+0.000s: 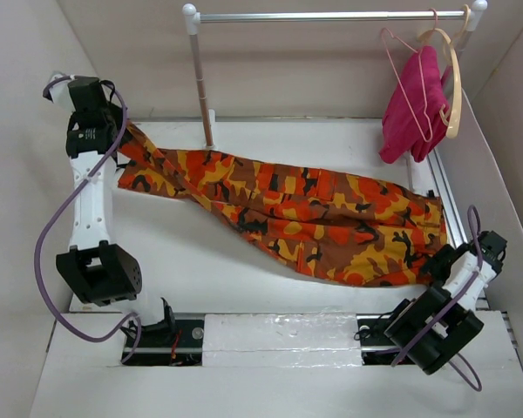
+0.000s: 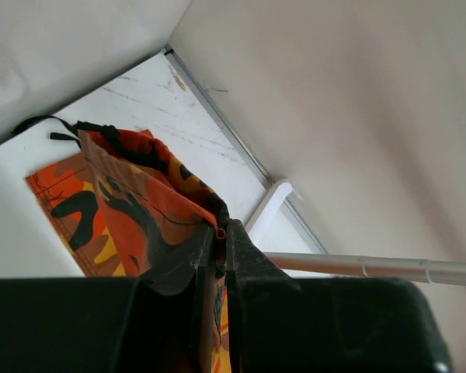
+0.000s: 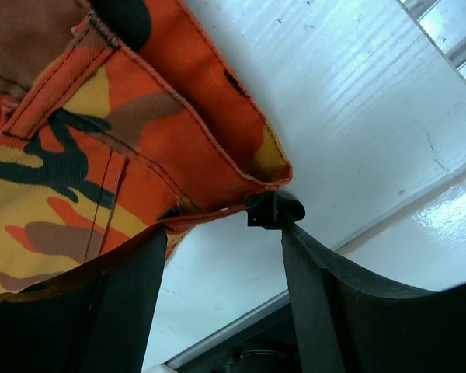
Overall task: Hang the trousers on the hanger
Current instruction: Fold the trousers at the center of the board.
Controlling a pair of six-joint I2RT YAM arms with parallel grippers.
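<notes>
The camouflage trousers lie spread across the table from far left to near right. My left gripper is shut on their far-left end, which hangs from it; in the left wrist view the cloth edge is pinched between the closed fingertips. My right gripper is at the trousers' near-right end with its jaws wide apart. In the right wrist view the gripper is open and the hemmed corner lies across the fingertips. The pink wire hanger hangs on the rail at the far right.
A metal rail on a post spans the back, also seen in the left wrist view. A magenta cloth and a pale wooden hanger hang beside the pink one. White walls enclose the table.
</notes>
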